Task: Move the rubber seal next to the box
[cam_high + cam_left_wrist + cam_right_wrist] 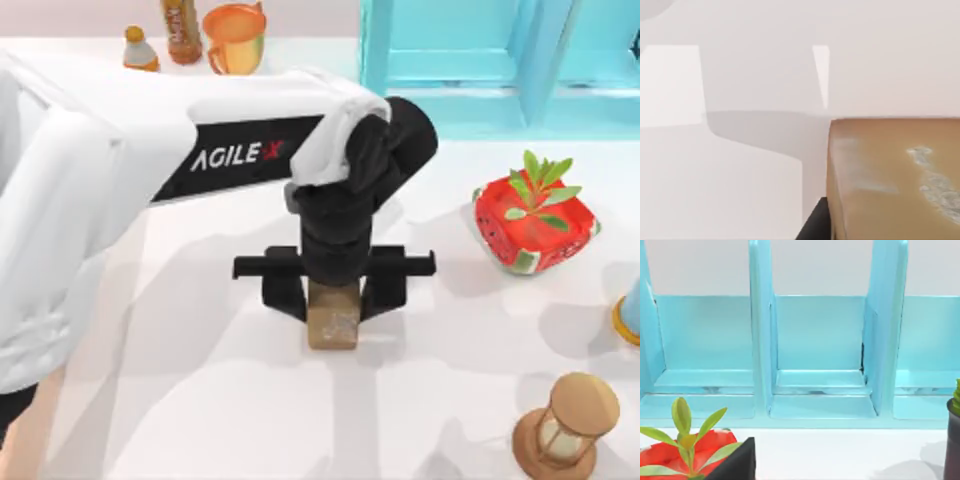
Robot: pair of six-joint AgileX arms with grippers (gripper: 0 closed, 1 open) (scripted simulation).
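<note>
My left gripper (333, 297) pinches the rubber seal (333, 320) at mid-table, fingers closed against its sides. Red planter (533, 224) right, hourglass (567, 420) near right, turquoise shelf (500, 50) behind, bottles (181, 30) and orange cup (236, 38) far left. White table (200, 400).

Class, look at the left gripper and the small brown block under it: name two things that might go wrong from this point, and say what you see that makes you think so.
1. The left gripper straddles the rubber seal near one end, so the block might swing or slip when lifted.
2. The box isn't visible, while the red plant pot and hourglass stand to the right; a carry that way might knock them.
</note>
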